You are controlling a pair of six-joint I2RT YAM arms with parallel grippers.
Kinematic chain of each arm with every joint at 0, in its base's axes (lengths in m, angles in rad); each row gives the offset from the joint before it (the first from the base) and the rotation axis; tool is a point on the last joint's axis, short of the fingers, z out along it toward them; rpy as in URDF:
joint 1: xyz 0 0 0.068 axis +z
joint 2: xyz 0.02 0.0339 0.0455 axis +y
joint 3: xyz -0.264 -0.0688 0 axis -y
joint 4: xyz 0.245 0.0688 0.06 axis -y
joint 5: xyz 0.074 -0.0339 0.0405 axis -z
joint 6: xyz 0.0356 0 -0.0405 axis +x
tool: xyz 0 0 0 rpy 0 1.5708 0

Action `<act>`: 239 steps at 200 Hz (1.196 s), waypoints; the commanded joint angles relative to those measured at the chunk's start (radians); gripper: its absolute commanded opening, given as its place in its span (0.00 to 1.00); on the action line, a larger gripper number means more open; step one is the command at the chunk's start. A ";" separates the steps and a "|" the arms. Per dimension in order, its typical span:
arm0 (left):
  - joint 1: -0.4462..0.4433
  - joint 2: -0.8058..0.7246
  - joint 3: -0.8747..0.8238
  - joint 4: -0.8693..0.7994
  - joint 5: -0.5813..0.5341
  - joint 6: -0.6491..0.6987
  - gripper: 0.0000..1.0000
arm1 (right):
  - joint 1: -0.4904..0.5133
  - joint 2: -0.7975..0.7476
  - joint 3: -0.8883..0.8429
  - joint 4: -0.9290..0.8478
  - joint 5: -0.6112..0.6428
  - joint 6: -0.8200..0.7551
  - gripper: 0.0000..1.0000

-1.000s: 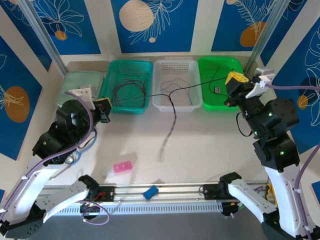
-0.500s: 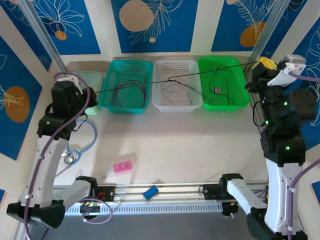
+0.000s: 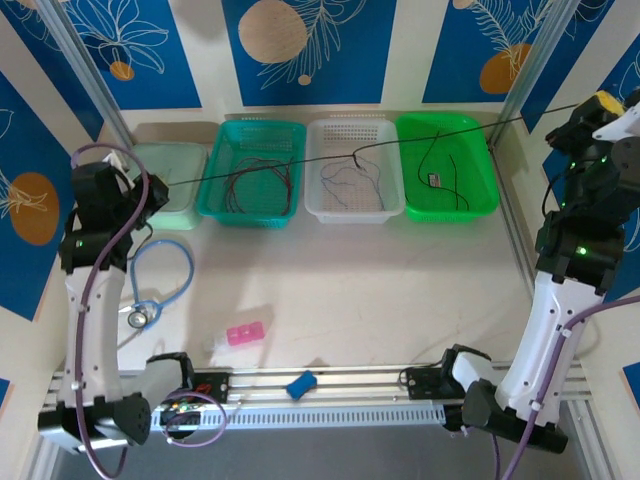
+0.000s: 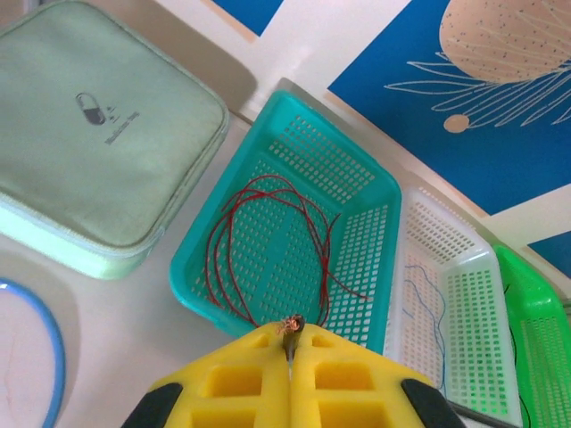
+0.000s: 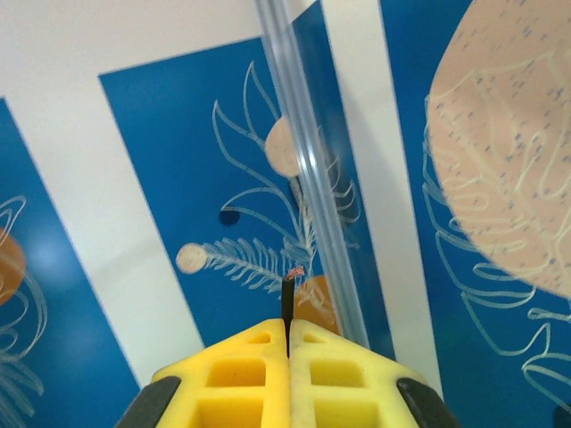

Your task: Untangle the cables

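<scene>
Two ends of one thin black cable point(image 3: 450, 131) were pinched, one each, by the tightly closed yellow-fingered left gripper point(image 4: 290, 349) and right gripper point(image 5: 288, 332); we judged gentle, even tension safest.

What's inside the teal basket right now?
Thin red cables curl in loose loops on the floor of the teal basket. From the left wrist, its near corner is hidden behind the left gripper.

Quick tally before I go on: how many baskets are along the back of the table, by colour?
Teal basket: 1
White basket: 1
Green basket: 1
Total: 3
</scene>
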 commanded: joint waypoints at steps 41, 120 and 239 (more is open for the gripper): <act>0.057 -0.176 -0.212 -0.098 -0.005 -0.011 0.00 | -0.055 0.074 0.153 0.094 0.018 0.064 0.00; 0.097 -0.184 -0.420 -0.029 -0.020 -0.001 0.00 | -0.050 0.176 0.407 0.090 -0.011 0.052 0.00; 0.208 -0.117 -0.469 0.020 0.035 -0.004 0.00 | -0.047 0.446 0.874 0.039 -0.071 0.111 0.00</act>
